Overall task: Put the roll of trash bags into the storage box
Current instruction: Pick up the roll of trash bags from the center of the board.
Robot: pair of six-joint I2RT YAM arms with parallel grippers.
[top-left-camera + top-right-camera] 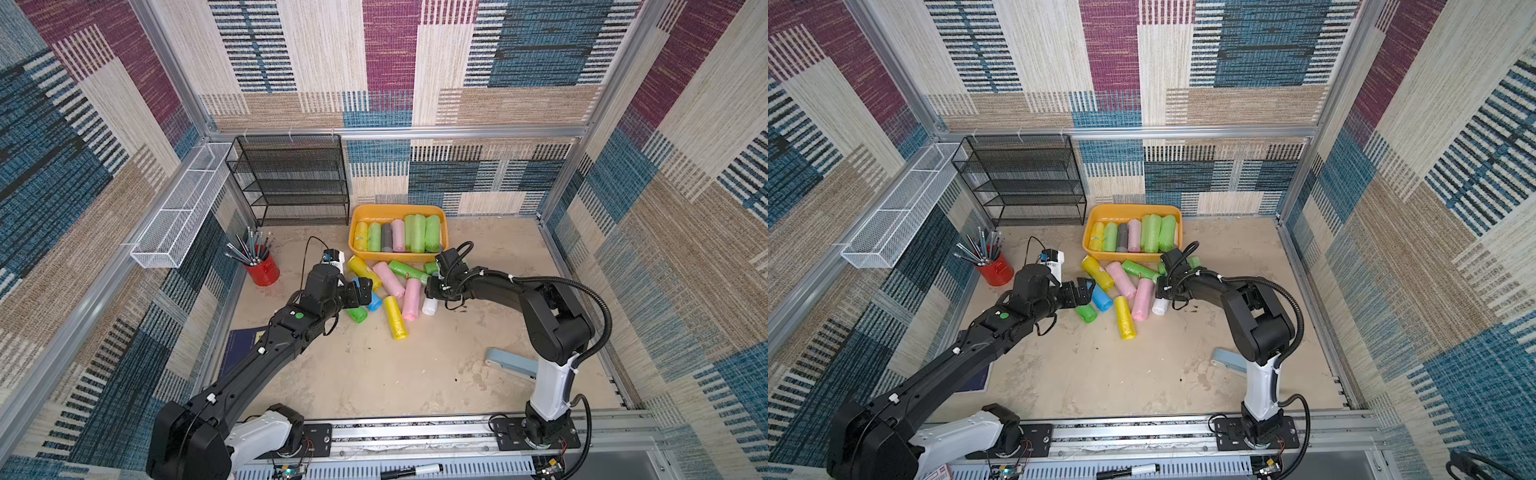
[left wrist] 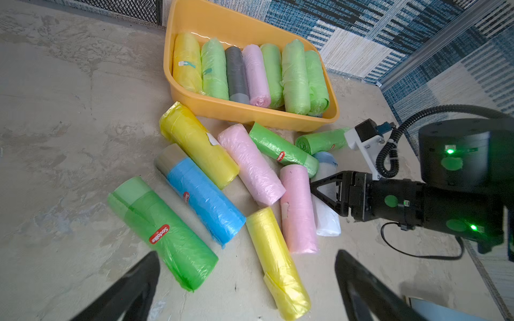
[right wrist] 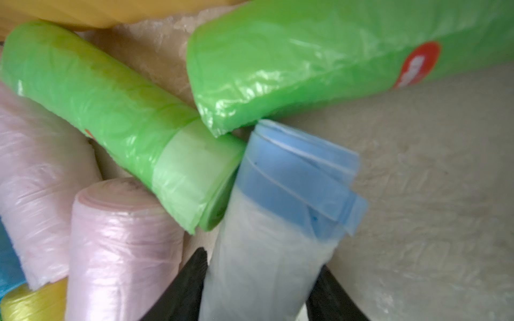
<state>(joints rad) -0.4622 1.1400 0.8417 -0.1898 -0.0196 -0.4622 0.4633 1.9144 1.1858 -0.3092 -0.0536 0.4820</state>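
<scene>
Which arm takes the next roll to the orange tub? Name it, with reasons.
Right. The right gripper is closing on both sides of the white roll with the blue band, near the orange tub. The left gripper hangs open, holding nothing.

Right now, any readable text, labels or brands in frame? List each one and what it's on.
"Sodolike": red oval sticker on the large green roll.
Blue roll: similar sticker, mostly turned away, unreadable.
Slim green roll by the storage box: sticker too small to read.
Right wrist view: sticker on another green roll, blurred.
Top views: nothing legible.
</scene>
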